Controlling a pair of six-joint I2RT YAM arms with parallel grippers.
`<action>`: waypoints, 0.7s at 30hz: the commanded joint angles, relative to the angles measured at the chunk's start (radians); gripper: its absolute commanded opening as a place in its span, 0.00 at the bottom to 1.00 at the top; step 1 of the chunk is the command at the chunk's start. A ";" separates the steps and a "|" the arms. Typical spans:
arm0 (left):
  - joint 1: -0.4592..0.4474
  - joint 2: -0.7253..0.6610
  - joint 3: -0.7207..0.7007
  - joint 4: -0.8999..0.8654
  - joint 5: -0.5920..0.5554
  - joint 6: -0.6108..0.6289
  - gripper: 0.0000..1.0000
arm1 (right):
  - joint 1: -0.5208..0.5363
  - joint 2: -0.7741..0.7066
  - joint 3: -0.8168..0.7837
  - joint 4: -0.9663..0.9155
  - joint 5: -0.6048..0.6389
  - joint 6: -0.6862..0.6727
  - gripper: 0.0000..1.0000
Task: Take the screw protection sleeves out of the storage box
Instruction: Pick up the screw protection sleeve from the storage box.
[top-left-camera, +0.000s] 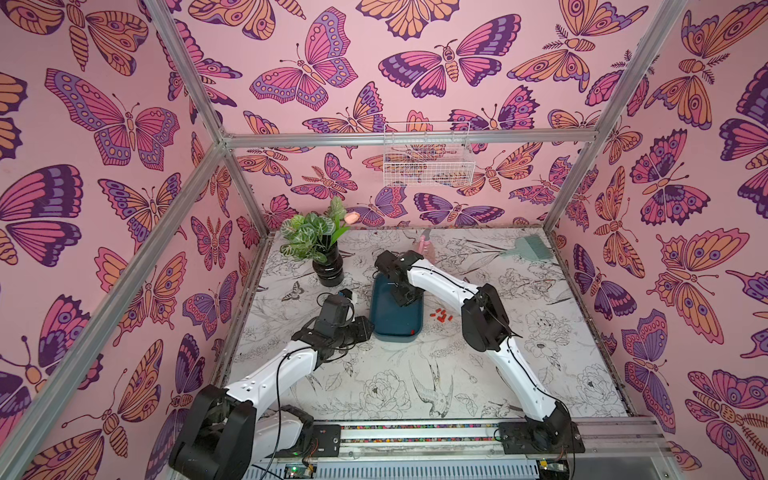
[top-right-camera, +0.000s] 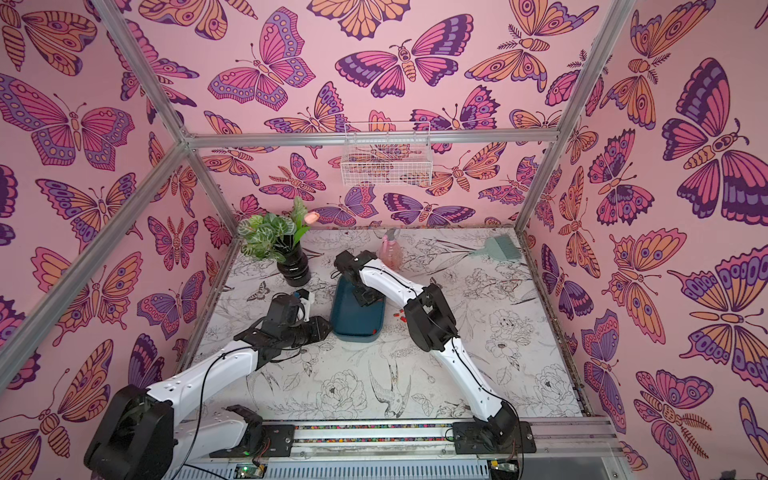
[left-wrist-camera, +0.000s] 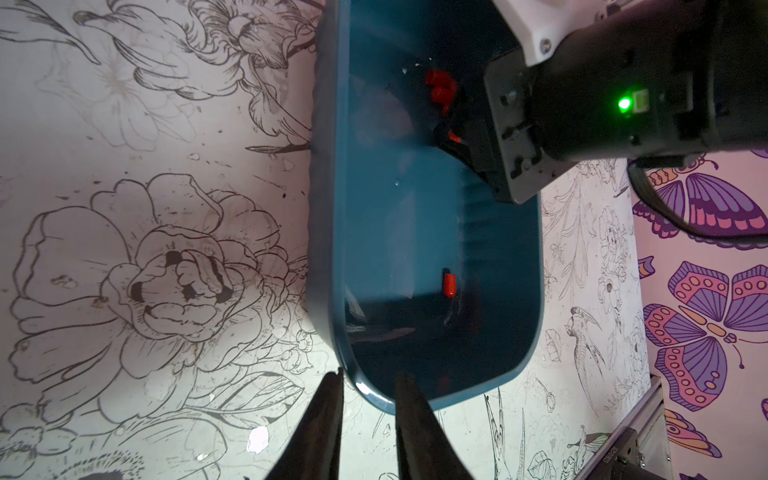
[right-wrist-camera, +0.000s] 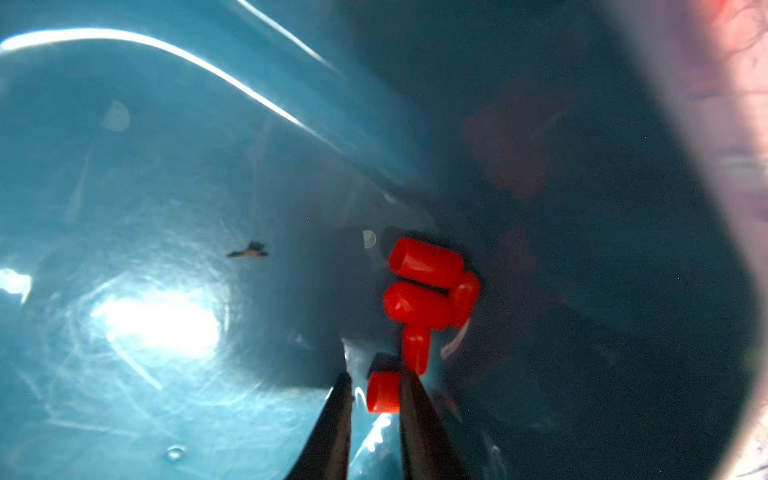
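- The storage box (top-left-camera: 390, 322) (top-right-camera: 353, 320) sits on the counter (top-left-camera: 374, 374) between the two arms. It is to the right of, and a little nearer than, the black vase (top-left-camera: 328, 270) with its leafy plant.
- The right end effector (right-wrist-camera: 374, 380) is down inside the box at its far end, tips close to the blue floor.
- In the right wrist view, one of the screw protection sleeves (right-wrist-camera: 383, 392) lies between the fingers. It sits against one finger (right-wrist-camera: 417, 419), with a sliver of blue showing between it and the other.
- So those jaws are narrow but released. The sleeve is bracketed, not clamped, and it rests on the box floor.
- Just past the tips, a cluster (right-wrist-camera: 428, 286) (left-wrist-camera: 440, 87) of four more sleeves huddles on the box floor, each touching a neighbour.
- At the near end of the box there's a lone sleeve (left-wrist-camera: 449, 285) (top-left-camera: 412, 332), lying on its side, well apart from the cluster.
- Outside the box, a scattered handful (top-left-camera: 441, 316) (top-right-camera: 401, 316) of sleeves lies on the counter. They are just beside the box's right side, near the right arm's elbow.
- The left end effector (left-wrist-camera: 370, 376) is at the near left corner of the box. Its fingers are a little apart, one outside the wall and one over the inside, with the rim between them.
- I cannot tell whether those fingers are pinching the rim or only straddling it.
- At the far end of the counter stand a pink spray bottle (top-left-camera: 426, 245) and a pale green comb (top-left-camera: 528, 249).
- A white wire basket (top-left-camera: 428, 162) hangs on the back wall.
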 joint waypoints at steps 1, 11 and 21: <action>0.007 0.000 -0.010 0.017 0.008 0.017 0.27 | -0.003 0.036 0.017 -0.051 0.049 -0.020 0.24; 0.007 -0.002 -0.012 0.018 0.004 0.019 0.27 | -0.003 0.051 0.029 -0.059 0.078 -0.028 0.15; 0.007 0.001 -0.009 0.018 0.004 0.020 0.26 | -0.003 0.023 0.035 -0.057 0.045 -0.031 0.08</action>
